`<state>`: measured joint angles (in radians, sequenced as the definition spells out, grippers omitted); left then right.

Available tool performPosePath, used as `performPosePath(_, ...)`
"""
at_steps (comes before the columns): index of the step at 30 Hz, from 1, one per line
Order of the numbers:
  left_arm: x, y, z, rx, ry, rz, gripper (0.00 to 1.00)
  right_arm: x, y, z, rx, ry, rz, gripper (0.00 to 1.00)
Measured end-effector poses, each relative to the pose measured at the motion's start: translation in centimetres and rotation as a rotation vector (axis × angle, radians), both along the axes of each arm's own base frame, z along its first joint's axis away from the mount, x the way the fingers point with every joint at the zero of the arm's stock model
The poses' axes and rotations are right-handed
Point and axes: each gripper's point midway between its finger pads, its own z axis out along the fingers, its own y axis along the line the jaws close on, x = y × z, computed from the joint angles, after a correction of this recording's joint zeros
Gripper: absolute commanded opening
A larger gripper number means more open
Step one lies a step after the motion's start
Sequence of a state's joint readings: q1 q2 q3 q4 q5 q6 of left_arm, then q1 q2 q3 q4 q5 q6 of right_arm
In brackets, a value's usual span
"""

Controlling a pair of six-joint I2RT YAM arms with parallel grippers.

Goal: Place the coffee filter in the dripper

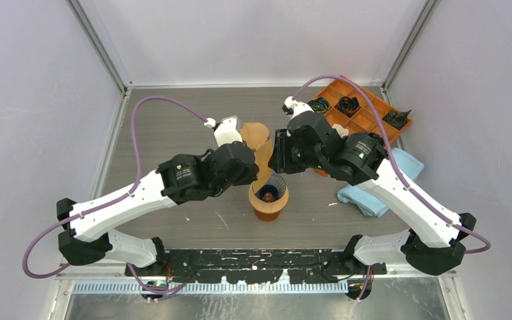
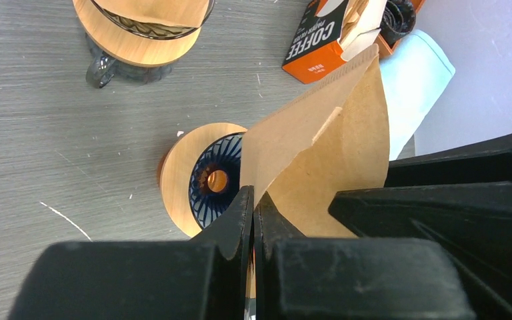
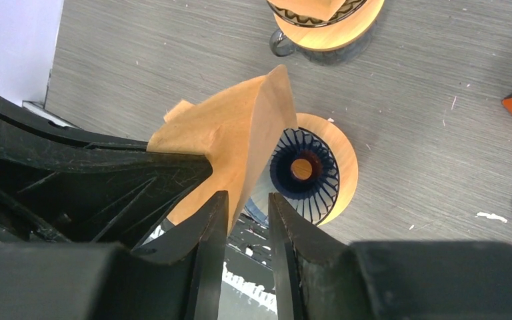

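The brown paper coffee filter (image 2: 327,147) is held in the air, partly spread open, just above the dripper (image 2: 200,177), an orange-brown cone with a dark ribbed inside. My left gripper (image 2: 253,193) is shut on the filter's lower edge. In the top view the filter (image 1: 263,159) hangs between both grippers, behind the dripper (image 1: 269,195). My right gripper (image 3: 247,195) stands over the dripper (image 3: 310,170) with its jaws a little apart. The filter's edge lies between its open fingers, not pinched.
A second dripper (image 1: 253,133) with a filter in it stands further back. An orange coffee filter box (image 2: 320,40) and a light blue cloth (image 1: 380,180) lie to the right. An orange parts tray (image 1: 367,110) sits at the back right.
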<state>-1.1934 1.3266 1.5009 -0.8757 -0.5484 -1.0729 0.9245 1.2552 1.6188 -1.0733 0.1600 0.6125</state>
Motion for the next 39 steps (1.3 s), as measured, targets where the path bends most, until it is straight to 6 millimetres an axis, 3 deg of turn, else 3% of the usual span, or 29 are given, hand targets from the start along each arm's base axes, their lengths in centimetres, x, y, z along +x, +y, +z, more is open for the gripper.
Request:
performPosePath(4,0.3,0.0,0.1,-0.017,0.009,0.014,0.00,-0.1,0.1,-0.5,-0.021,0.010,-0.001,0.33)
performPosePath(10,0.5,0.1,0.0,-0.028,0.027,0.020,0.00,0.1,-0.8,-1.1,-0.066,0.006,-0.028,0.13)
performPosePath(16,0.5,0.2,-0.2,-0.034,0.053,0.008,0.00,-0.2,-1.7,-1.5,-0.111,0.013,-0.030,0.01)
performPosePath(33,-2.1,3.0,-2.0,0.031,0.166,-0.059,0.00,-1.8,-1.6,-2.5,-0.173,0.095,0.061,0.01)
performPosePath(39,-2.7,2.8,-3.3,0.094,0.209,-0.110,0.00,-2.1,-1.7,-3.2,-0.201,0.121,0.082,0.01)
